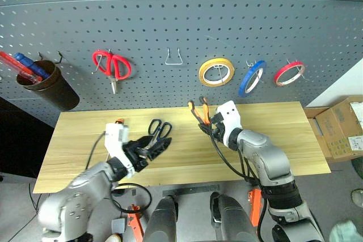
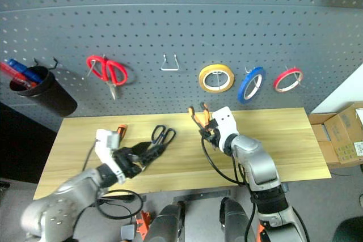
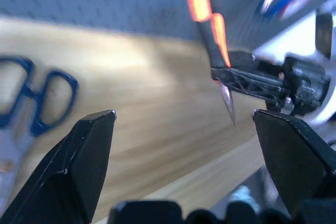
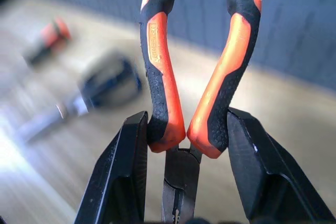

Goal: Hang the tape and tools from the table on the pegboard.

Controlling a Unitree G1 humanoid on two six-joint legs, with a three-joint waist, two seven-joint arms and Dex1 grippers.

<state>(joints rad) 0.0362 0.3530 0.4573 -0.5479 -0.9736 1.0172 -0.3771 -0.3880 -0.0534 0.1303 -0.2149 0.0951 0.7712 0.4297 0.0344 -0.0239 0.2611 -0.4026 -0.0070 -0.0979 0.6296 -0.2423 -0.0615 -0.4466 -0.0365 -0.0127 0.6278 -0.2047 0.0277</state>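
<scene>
The orange-and-black pliers are held up above the table, handles pointing up toward the pegboard. My right gripper is shut on them low on the handles. My left gripper is open and holds nothing, hovering by the blades of the dark-handled scissors, which lie flat on the wood. The scissors sit beside its fingers, not between them. The orange-and-black screwdriver lies near the table's back left. The blue tape hangs on a pegboard hook.
On the pegboard hang red-handled scissors, a yellow roll, a red roll and a bare wire hook. A brown cup with pens hangs at the left. A cardboard box stands right of the table.
</scene>
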